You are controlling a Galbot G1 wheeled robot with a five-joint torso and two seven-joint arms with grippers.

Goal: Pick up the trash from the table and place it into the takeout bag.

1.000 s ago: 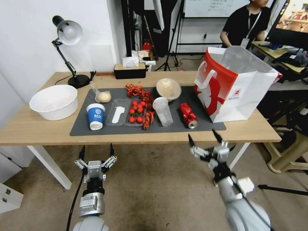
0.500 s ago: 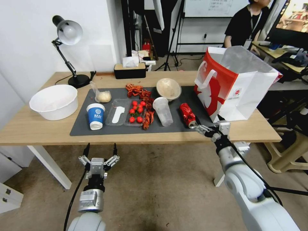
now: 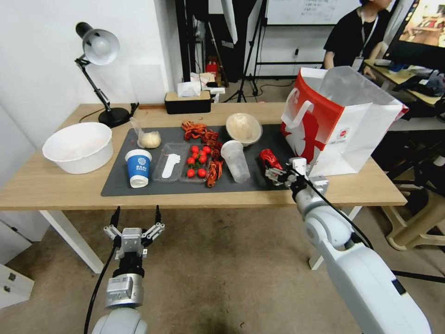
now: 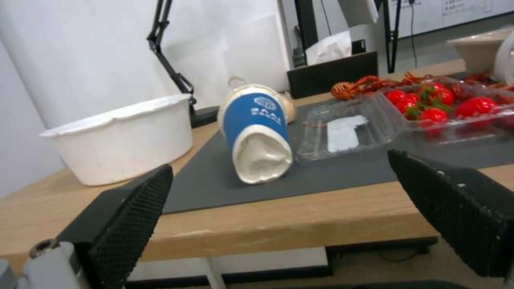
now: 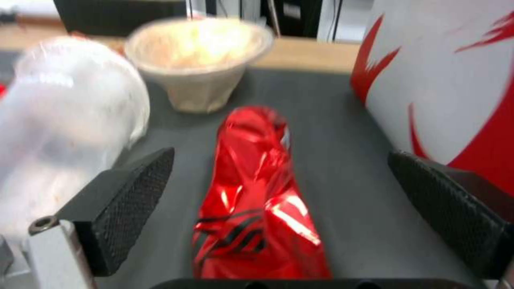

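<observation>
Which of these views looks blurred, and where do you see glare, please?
Right wrist view: smeared blur on the clear plastic cup and takeout bag, glare streaks on the crushed red can. Head view: sharp, edges bowed. Left wrist view: mostly sharp.

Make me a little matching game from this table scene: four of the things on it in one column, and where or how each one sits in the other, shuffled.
Things:
1. crushed red can
2. blue-white paper cup
3. takeout bag
4. clear plastic cup

Places or states:
A. upright at the table's right end, mouth open
B. between the right gripper's open jaws
C. lying on the mat, just left of the can
D. on the mat's left part, nearest the left gripper

Pairs: 1-B, 2-D, 3-A, 4-C
</observation>
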